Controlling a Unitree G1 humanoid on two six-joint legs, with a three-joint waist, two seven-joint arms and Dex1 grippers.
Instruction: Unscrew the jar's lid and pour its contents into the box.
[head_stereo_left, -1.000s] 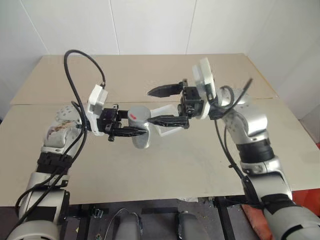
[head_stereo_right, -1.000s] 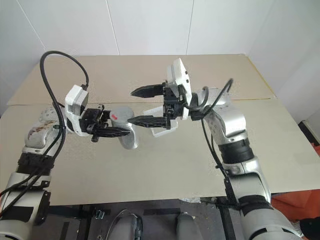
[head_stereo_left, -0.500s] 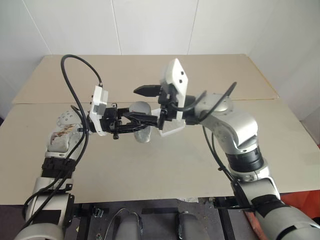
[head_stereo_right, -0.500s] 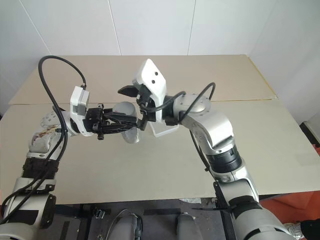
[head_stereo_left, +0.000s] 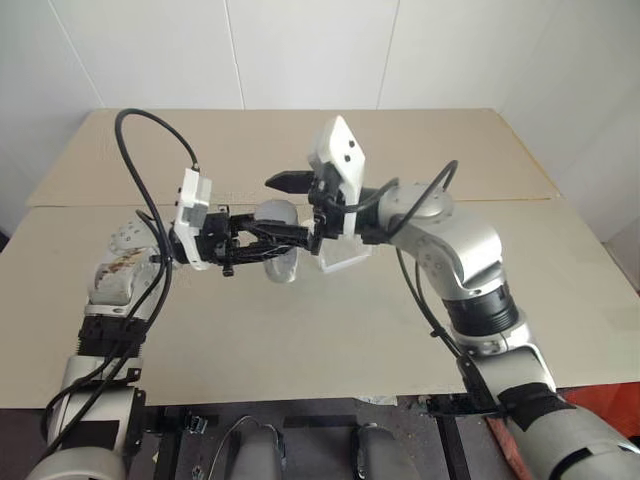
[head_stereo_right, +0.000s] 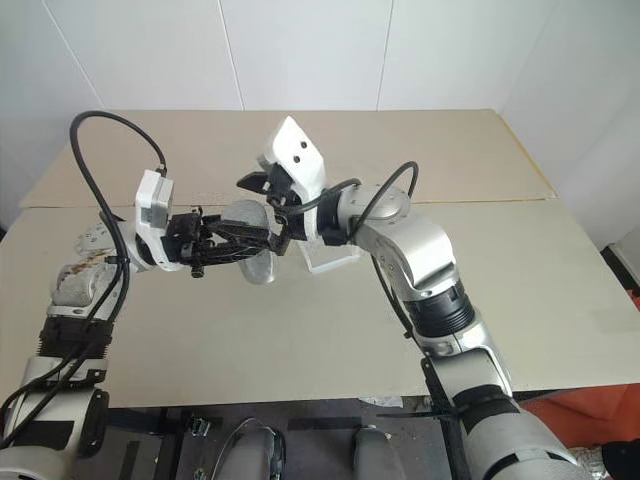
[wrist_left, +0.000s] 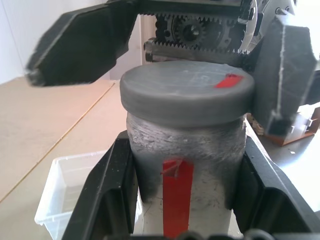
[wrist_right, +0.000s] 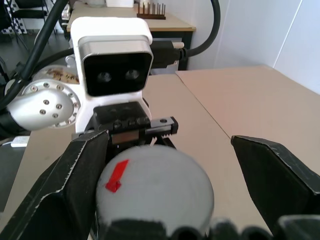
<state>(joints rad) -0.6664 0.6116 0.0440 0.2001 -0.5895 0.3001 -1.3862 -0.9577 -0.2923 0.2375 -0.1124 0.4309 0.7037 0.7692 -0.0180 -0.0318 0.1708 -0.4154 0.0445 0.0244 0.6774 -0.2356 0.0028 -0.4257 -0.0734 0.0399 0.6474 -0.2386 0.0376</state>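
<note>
The jar (wrist_left: 187, 165) is held tight in the left gripper (head_stereo_left: 262, 240), above the bench (head_stereo_left: 330, 330) beside the box (head_stereo_left: 345, 258). The right gripper (wrist_right: 165, 165) has been brought over the lid (wrist_left: 186, 90), jaws wide apart. The lid can be gripped next.

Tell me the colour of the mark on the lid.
Red, on the grey lid; right wrist view shows it best.

The right gripper (head_stereo_left: 290, 208) has swung left from beside the jar (head_stereo_left: 277, 232) and now straddles the lid (wrist_right: 152, 181), its wrist turned over.
</note>
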